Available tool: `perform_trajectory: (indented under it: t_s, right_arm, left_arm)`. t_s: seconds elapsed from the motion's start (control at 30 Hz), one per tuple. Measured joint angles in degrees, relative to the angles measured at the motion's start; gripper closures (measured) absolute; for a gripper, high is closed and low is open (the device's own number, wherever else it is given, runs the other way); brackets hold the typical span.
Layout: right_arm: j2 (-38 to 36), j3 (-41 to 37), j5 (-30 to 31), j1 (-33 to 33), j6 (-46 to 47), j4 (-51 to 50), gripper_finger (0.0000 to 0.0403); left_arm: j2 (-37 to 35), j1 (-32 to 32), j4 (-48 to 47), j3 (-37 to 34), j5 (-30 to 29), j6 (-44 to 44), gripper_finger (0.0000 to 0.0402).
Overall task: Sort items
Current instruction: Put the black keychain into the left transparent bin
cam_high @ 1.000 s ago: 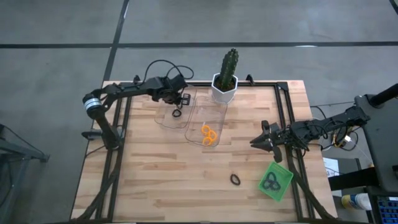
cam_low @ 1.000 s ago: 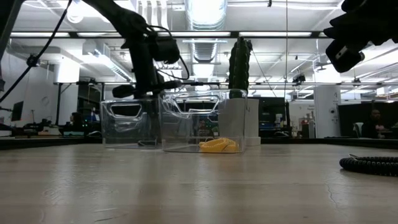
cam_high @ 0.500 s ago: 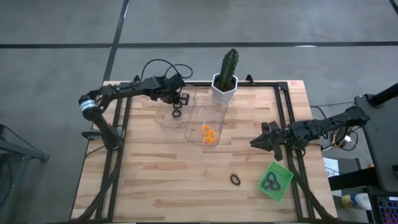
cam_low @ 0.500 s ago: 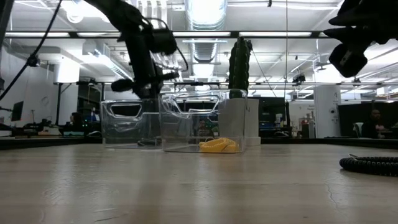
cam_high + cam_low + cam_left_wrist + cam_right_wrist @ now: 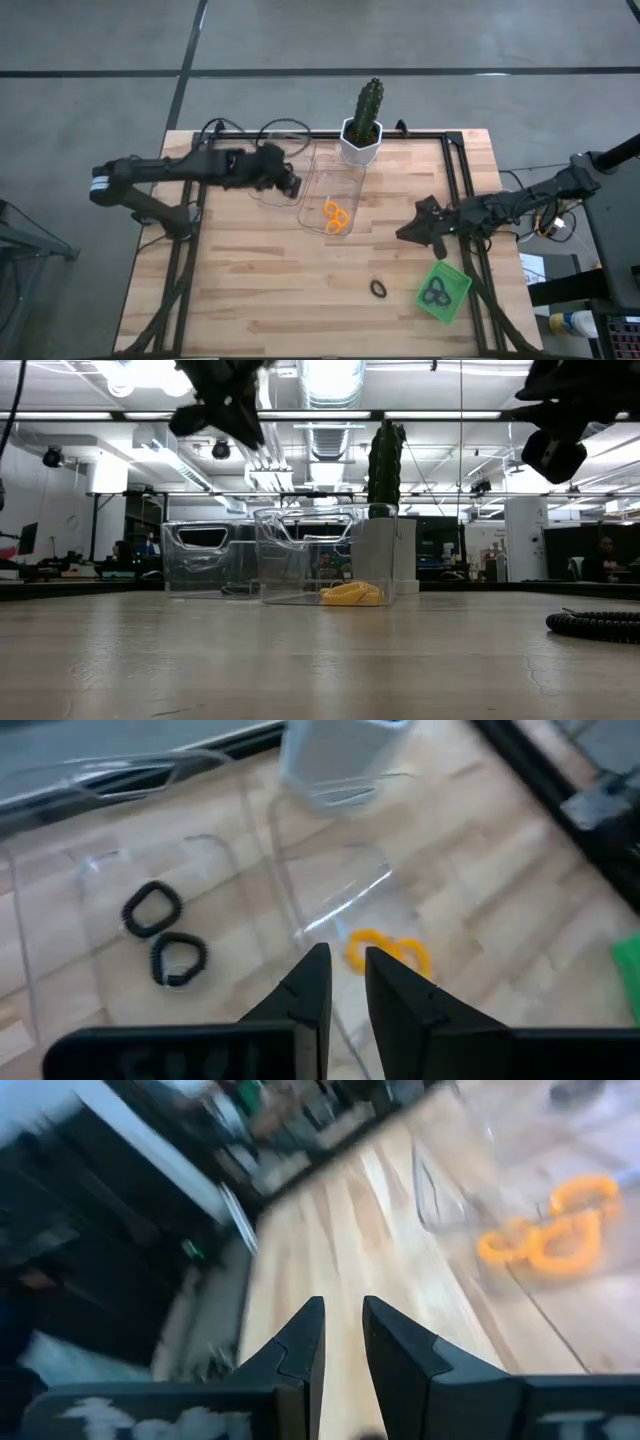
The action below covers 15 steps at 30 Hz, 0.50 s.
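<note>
Three orange loops [image 5: 336,215] lie in the right clear tray [image 5: 345,175] and some also show as orange loops [image 5: 385,950] in the left wrist view. Two black loops [image 5: 152,908] [image 5: 178,960] lie on the floor of the left clear tray [image 5: 60,870]. One black loop [image 5: 378,288] lies on the bare table. More black loops [image 5: 436,292] rest in the green tray [image 5: 455,278]. My left gripper [image 5: 291,186] hovers shut above the left clear tray, holding nothing. My right gripper [image 5: 404,233] hangs shut over the table's right part, between the orange loops and the green tray.
A cactus in a white pot [image 5: 362,130] stands at the far edge behind the clear trays. Black frame rails run along the table's left and right sides. Bare wood lies across the near half, around the lone black loop [image 5: 595,624].
My left gripper has risen well above the left clear tray and drawn back from the tray's far end toward its near end, with the arm swinging out to the left. My right gripper has edged a little toward the table's left.
</note>
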Motion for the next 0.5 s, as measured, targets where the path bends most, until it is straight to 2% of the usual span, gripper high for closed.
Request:
perform_trajectory:
  t_s: [0.13,0.3,0.4,0.5]
  right_arm:
    - [9.8,9.9,-3.6,0.1,-0.7,-14.9,0.0335]
    - [23.1,20.8,-7.0,0.8,-0.5,-33.1,0.0335]
    - [30.1,25.4,-11.4,0.9,1.0,-38.1,0.0335]
    - [36.2,28.3,-16.1,0.9,4.0,-40.8,0.0335]
  left_arm:
    - [-1.6,-6.8,-0.7,0.0,-4.3,-2.1,0.0344]
    - [-1.7,-13.2,-1.4,0.0,-5.4,-3.3,0.0344]
    - [-1.6,-16.2,-3.7,-0.2,-8.2,-6.4,0.0344]
    - [-1.8,-19.3,-6.3,-1.4,-13.5,-10.4,0.0344]
